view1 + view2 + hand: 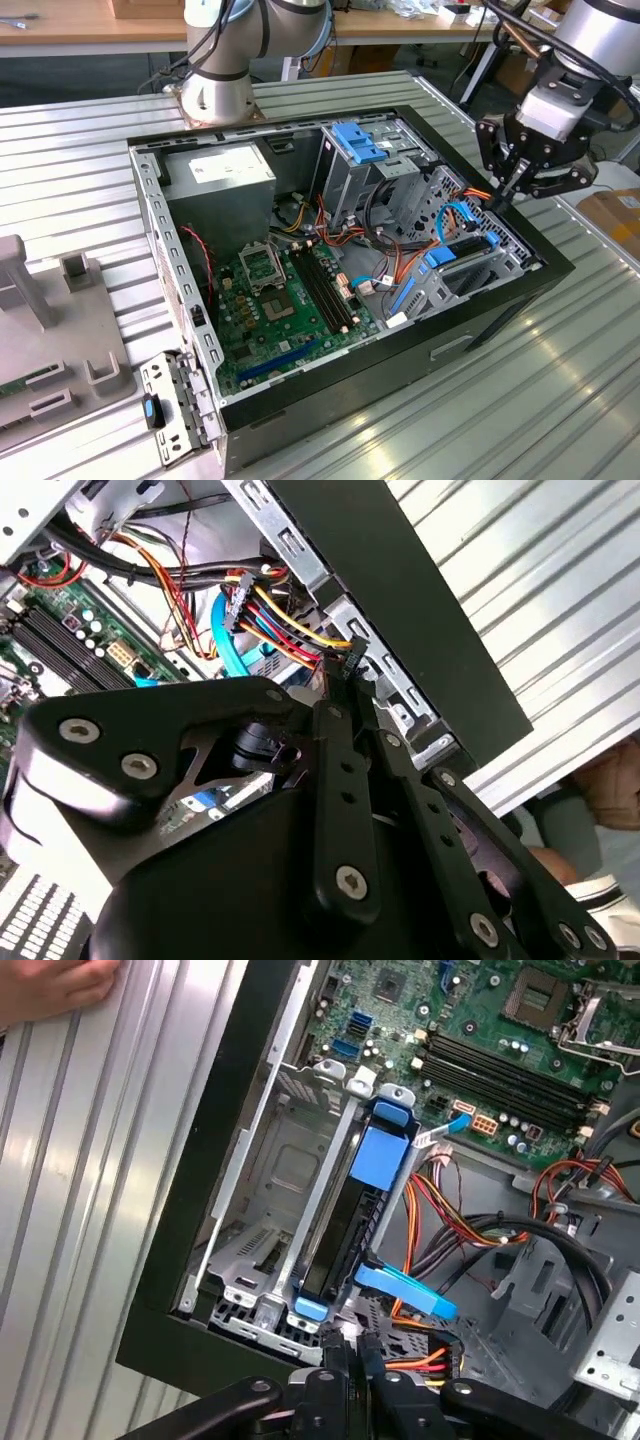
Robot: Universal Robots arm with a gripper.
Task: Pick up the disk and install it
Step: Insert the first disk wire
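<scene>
At about two o'clock from the middle of the case [330,395] in the exterior view, the gripper [497,200] hangs over the rim with its tips aimed down toward the cage [470,272] in that corner. Its jaws are closed on a black plug, as the second wrist view shows. The disk [365,1210] is not in the gripper. In the first wrist view it stands on edge in a slot of the cage, its dark side showing between metal rails and its blue carrier capping both ends. In the exterior view that cage lies near three o'clock from the case's middle. I judge the pick-up done and the disk slid into its slot, but I cannot tell whether it is pushed fully home and latched. The tips hold the black plug that ends a bundle of red, yellow and black wires [285,630], and whether any plug is seated in the disk is hidden. A hand [55,985] rests on the table [90,1210] outside the case.
</scene>
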